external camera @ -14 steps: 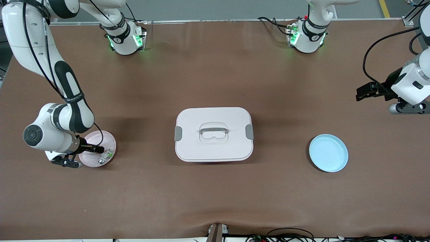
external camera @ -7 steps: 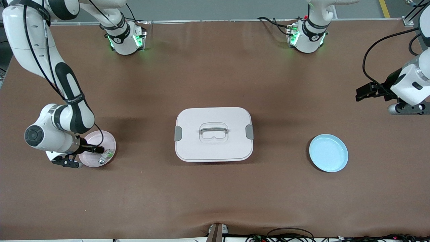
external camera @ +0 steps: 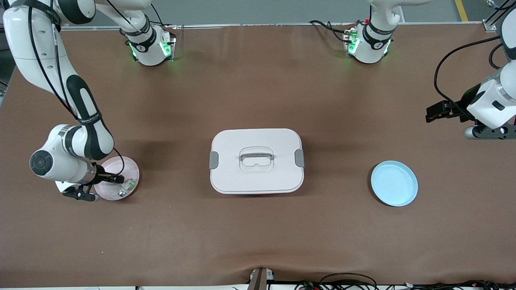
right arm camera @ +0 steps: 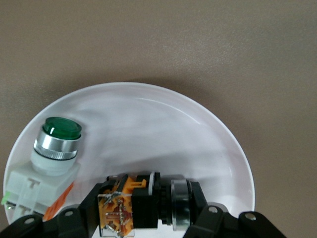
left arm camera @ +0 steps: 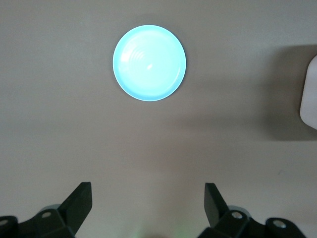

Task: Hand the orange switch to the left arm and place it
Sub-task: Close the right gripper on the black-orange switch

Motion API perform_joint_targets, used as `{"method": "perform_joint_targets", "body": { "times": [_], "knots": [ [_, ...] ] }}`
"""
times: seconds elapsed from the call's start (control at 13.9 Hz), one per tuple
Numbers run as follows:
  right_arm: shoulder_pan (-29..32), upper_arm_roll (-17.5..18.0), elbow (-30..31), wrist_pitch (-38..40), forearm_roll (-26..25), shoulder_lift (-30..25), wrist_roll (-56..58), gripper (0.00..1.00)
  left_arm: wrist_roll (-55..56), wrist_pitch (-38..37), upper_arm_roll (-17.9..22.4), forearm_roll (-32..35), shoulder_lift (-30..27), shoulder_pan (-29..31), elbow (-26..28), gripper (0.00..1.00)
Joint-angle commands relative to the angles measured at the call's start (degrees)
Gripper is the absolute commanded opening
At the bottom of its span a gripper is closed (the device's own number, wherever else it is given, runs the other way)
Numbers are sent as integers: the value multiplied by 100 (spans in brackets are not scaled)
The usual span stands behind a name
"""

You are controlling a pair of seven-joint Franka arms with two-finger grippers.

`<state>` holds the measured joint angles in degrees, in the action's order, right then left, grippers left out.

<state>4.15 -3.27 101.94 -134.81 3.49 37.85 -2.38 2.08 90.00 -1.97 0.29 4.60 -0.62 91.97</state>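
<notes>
Since a second ago my right gripper (external camera: 119,178) has not moved sideways, staying low over the pink plate (external camera: 131,169). The box (external camera: 256,161) and blue plate (external camera: 394,183) have not shifted. In the right wrist view my fingers are clamped on the orange switch (right arm camera: 148,202), which lies in the plate beside the green-capped switch (right arm camera: 52,156). My left gripper (external camera: 437,111) waits with its fingers spread apart above bare table (external camera: 258,92), having kept its place.
</notes>
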Motion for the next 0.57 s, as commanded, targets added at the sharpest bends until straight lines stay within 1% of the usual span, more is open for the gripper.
{"method": "perform_joint_targets", "body": {
  "times": [0.0,0.14,0.36,0.5],
  "knots": [
    [156,54,115,112,47,-50,10,0,-5,-26,12,77,50,-26,-117,100],
    [156,54,54,559,64,-120,-69,0,-5,-26,12,7,85,9,-126,100],
    [165,28,-95,1323,441,-348,-149,0,-14,-26,12,7,85,1,-126,100],
    [235,28,-393,2008,599,-489,-515,0,-14,-26,12,-2,85,10,-126,100]
  ]
}}
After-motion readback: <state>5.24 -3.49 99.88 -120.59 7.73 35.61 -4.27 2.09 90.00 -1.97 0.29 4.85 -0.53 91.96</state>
